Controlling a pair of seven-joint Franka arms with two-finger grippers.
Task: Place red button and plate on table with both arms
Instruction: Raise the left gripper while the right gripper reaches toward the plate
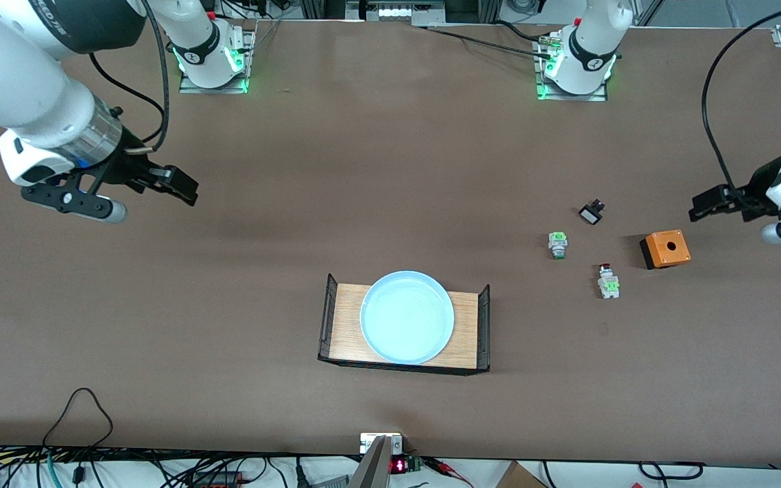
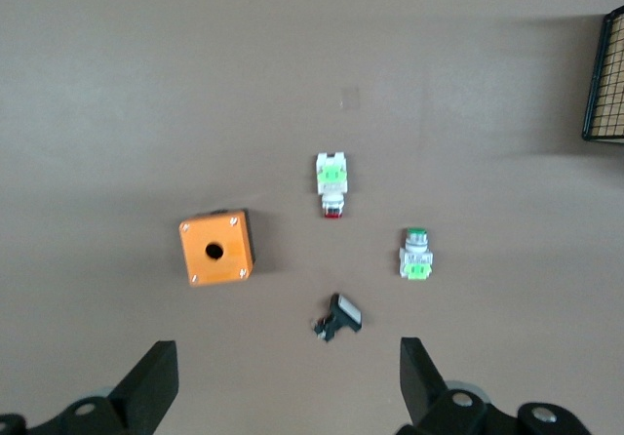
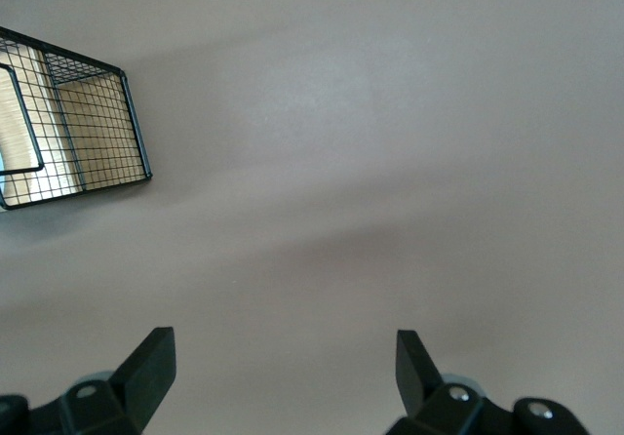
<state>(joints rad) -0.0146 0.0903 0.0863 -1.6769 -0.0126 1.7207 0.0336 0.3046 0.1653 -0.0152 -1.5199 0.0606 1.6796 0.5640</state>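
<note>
The fingers [image 2: 156, 381] of the left gripper [image 2: 290, 386] stand wide apart with nothing between them, and the fingers [image 3: 151, 362] of the right gripper [image 3: 286, 372] are spread the same way, also empty. The left gripper [image 1: 719, 203] hangs in the air over the table's [image 1: 228, 305] edge at the left arm's end, close to the orange box [image 1: 666, 249]. The right gripper [image 1: 160, 183] hangs over bare tabletop at the right arm's end, well apart from every object.

The red button [image 1: 608, 280] lies on its side on the table, nearer to the front camera than the green-capped switch [image 1: 558, 244] and the small black part [image 1: 592, 213], and beside the orange box. In the left wrist view the red button [image 2: 331, 182] shows its dark red cap and green block end clearly. The plate [image 1: 407, 317] sits on the wooden tray [image 1: 348, 325] (the one with black wire ends), in the middle of the table and toward the front camera.

As far as I can judge, the task has hardly started. The plate is not yet on the table itself, and neither gripper touches anything. The button rests on the table already, so perhaps it only needs a new position. What is left: the right arm likely takes the plate off the tray, and the left arm handles the button.
</note>
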